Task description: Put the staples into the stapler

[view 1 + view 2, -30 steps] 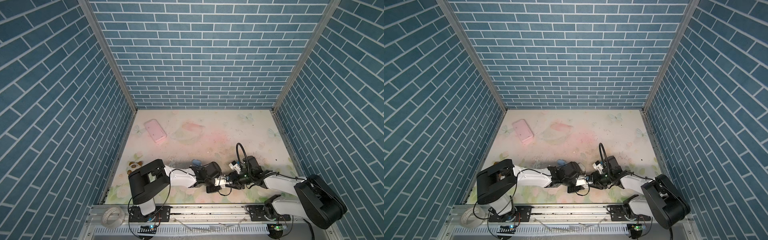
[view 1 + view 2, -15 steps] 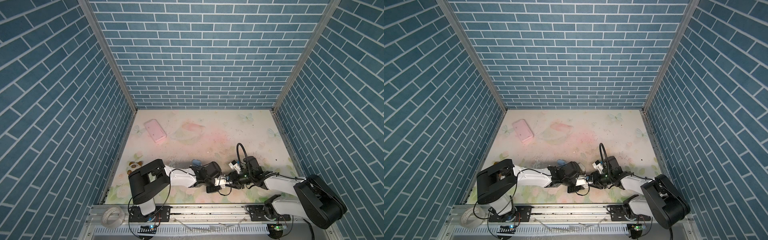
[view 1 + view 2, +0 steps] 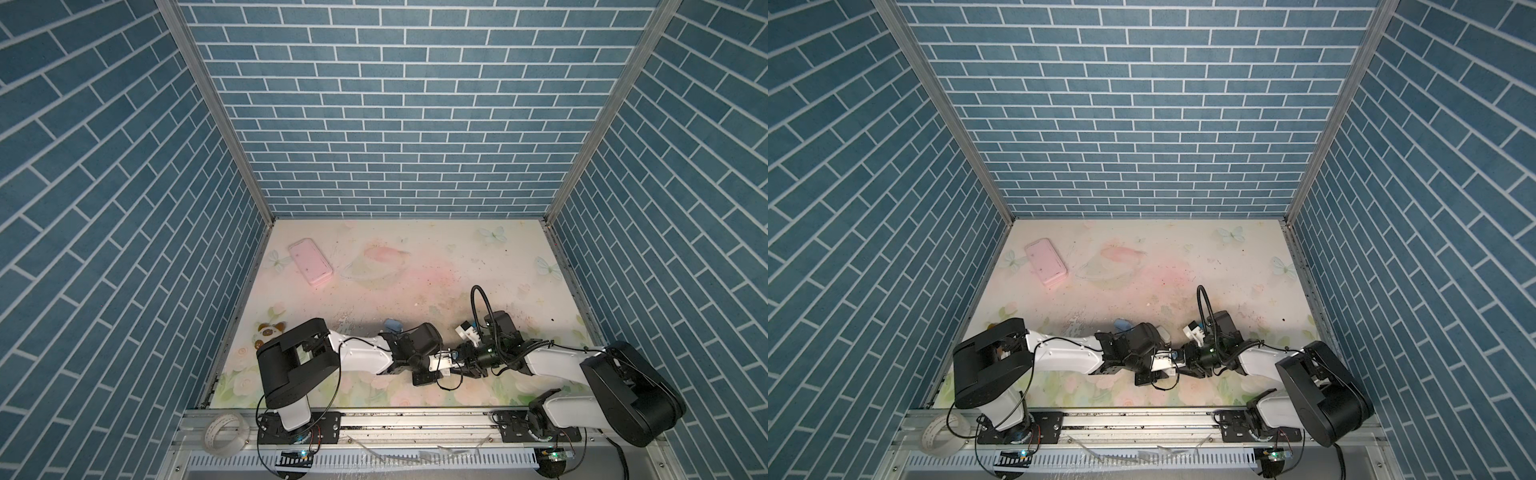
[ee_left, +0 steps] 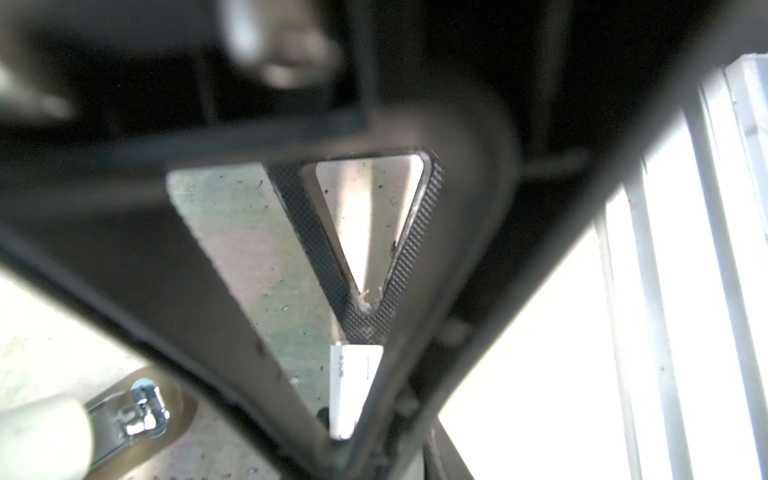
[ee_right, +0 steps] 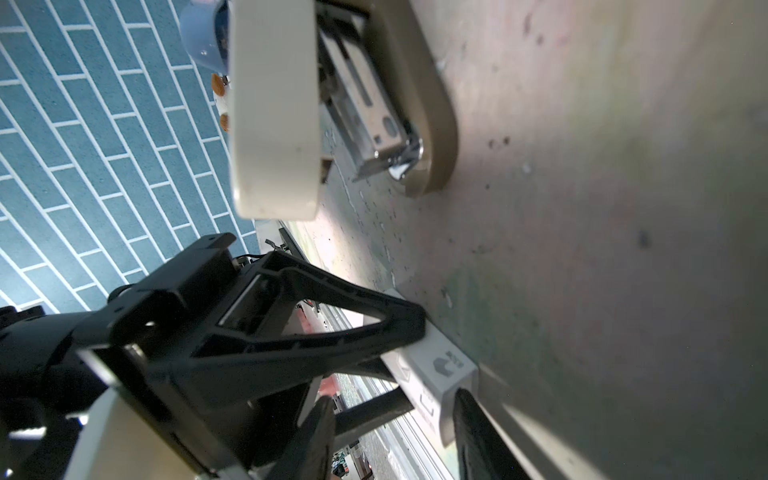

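Observation:
The stapler lies open on the table: its cream lid [image 5: 274,108] is raised over a metal magazine [image 5: 365,104] and a tan base [image 5: 419,83]. Its metal nose [image 4: 137,411] also shows in the left wrist view. My left gripper [image 4: 345,436] is shut on a small white printed cardboard box [image 4: 353,386] near the table's front middle [image 3: 441,362]. A bit of grey print shows on the box's side. My right gripper [image 5: 395,397] is open around the box's free end [image 5: 440,374], one finger [image 5: 473,428] against it. No staples show.
A pink case [image 3: 311,262] lies at the back left. A small blue object [image 3: 392,325] sits behind the left wrist, and a bear-like figure [image 3: 270,330] lies by the left wall. A tape roll [image 3: 224,432] rests on the front rail.

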